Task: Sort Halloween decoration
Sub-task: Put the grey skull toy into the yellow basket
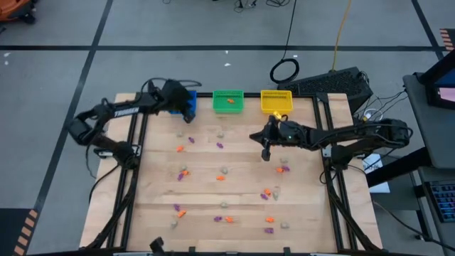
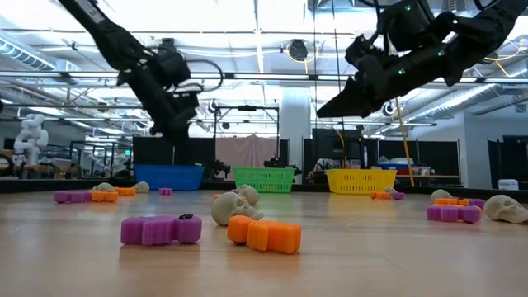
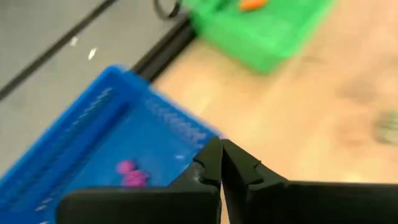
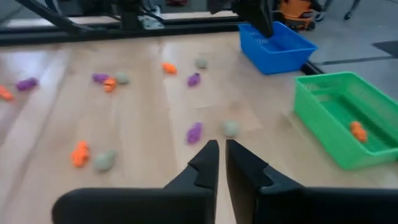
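Halloween decoration trinkets lie scattered on the wooden table (image 1: 156, 199): purple (image 1: 219, 144), orange (image 1: 180, 148) and pale ones (image 1: 224, 170). A purple trinket (image 3: 130, 174) lies in the blue bin (image 3: 74, 149). An orange one (image 4: 357, 130) lies in the green bin (image 4: 345, 118). My left gripper (image 3: 221, 152) hangs shut and empty over the blue bin's near rim at the far left (image 1: 189, 115). My right gripper (image 4: 222, 152) hovers shut above the table's middle right (image 1: 266, 151), holding nothing, with a purple trinket (image 4: 194, 132) and a pale one (image 4: 230, 128) on the wood ahead of it.
Blue (image 1: 189, 99), green (image 1: 228, 101) and yellow (image 1: 276, 101) bins stand in a row along the far edge. Black frame rails (image 1: 135, 163) run down both table sides. More trinkets lie near the front edge (image 2: 264, 235).
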Controlling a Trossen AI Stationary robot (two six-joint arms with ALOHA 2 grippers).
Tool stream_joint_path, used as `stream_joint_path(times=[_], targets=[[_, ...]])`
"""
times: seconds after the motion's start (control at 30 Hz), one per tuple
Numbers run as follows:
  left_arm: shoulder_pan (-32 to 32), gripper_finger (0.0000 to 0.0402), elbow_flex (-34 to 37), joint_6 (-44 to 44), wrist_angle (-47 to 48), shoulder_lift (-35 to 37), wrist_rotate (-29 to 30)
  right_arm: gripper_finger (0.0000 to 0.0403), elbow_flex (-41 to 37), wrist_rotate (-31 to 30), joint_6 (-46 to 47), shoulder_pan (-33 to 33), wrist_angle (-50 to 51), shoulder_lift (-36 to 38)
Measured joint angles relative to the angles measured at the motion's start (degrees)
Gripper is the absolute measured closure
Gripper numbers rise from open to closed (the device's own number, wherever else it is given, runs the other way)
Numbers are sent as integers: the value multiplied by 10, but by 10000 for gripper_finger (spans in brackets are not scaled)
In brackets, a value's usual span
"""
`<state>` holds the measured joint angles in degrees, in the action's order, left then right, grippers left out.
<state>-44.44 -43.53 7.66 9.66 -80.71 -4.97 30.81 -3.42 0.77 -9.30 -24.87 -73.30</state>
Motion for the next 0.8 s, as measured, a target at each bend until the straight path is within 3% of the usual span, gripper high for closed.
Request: stream_joint_path(times=[0.23, 0.47, 0.53, 0.63, 0.8], targets=[[110, 400, 99, -13, -44, 106, 1, 359, 0, -54, 17, 56, 12, 0], [231, 401, 114, -72, 77, 184, 2, 343, 0, -58, 31, 72, 11, 0], [260, 401, 114, -103, 108, 199, 29, 341, 0, -58, 31, 72, 12, 0], [282, 400, 113, -132, 149, 207, 89, 341, 0, -58, 27, 72, 11, 0], [261, 364, 113, -129, 200, 182, 124, 341, 0, -58, 17, 72, 11, 0]])
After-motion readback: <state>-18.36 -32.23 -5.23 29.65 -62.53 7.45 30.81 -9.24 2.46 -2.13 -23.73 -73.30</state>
